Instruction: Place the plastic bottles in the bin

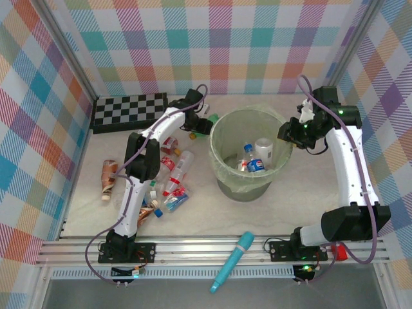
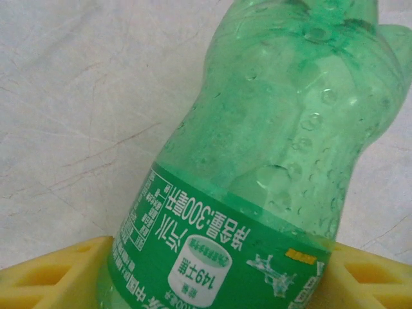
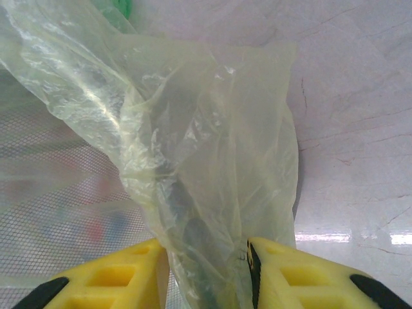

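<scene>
Left jaws are closing on a green bottle [image 2: 257, 161] just beside the bin [image 1: 222, 180], ready for lifting in; right jaws pinch the liner [image 3: 206, 161] at its rim, likely steadying it.

Pastel plaid walls [image 1: 219, 45] on 3 sides; pale marbled tabletop [image 1: 302, 193]; metal rail [image 1: 212, 248] at near edge.

Checkerboard [image 1: 131, 111] far left (teal tube [image 1: 232, 261] near edge)

Lab booth, plaid-curtained walls [image 1: 212, 45]
</scene>
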{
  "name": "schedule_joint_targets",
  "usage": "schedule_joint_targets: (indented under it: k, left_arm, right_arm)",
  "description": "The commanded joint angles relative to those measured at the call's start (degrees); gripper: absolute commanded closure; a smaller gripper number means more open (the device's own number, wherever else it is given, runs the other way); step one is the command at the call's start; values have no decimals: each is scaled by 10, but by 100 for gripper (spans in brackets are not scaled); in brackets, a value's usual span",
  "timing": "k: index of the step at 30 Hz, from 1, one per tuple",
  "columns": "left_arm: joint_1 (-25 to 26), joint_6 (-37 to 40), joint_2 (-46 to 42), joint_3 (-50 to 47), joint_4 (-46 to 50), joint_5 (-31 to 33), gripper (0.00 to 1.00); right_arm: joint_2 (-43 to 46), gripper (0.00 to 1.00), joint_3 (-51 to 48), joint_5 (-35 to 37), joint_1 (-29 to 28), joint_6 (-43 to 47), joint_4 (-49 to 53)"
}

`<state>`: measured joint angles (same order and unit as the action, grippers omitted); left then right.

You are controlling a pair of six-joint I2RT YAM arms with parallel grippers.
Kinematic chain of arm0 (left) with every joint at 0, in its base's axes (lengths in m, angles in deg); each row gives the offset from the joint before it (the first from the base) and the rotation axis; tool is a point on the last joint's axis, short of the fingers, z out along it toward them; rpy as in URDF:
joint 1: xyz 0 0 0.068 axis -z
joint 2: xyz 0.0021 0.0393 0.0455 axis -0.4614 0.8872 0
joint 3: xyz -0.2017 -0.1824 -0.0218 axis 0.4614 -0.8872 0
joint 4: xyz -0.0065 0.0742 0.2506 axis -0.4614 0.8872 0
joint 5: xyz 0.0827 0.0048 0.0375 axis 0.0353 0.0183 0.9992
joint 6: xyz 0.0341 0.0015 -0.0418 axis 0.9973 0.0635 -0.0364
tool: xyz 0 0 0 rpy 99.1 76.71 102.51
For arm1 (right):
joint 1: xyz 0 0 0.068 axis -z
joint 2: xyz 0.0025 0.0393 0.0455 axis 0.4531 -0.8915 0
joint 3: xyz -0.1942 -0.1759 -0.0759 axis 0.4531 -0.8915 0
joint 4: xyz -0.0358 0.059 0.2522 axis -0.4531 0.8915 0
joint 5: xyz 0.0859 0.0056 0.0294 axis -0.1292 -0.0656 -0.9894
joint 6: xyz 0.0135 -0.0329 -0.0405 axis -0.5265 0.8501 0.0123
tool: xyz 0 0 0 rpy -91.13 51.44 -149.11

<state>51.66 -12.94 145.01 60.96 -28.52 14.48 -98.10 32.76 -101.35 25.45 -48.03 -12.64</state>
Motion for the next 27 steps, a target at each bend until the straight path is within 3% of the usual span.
schedule_joint_targets:
  k: [1, 9, 19, 23, 27]
  left_arm:
    - [-5, -11, -31, 19, 1, 1, 38]
    - [-19, -34, -136, 4, 1, 24, 38]
    - [-19, -78, -329, -68, -17, 30, 39]
    - [9, -71, -412, -93, -4, 29, 44]
    - [69, -69, -465, -94, 36, 33, 50]
  right_arm:
    - [13, 63, 1, -41, -2, -12, 2]
    - [11, 63, 0, -47, -2, -17, -4]
    - [17, 63, -14, -44, -2, -22, -17]
    - [16, 63, -19, -45, -2, -23, -21]
    - [16, 63, -22, -43, -3, -22, -23]
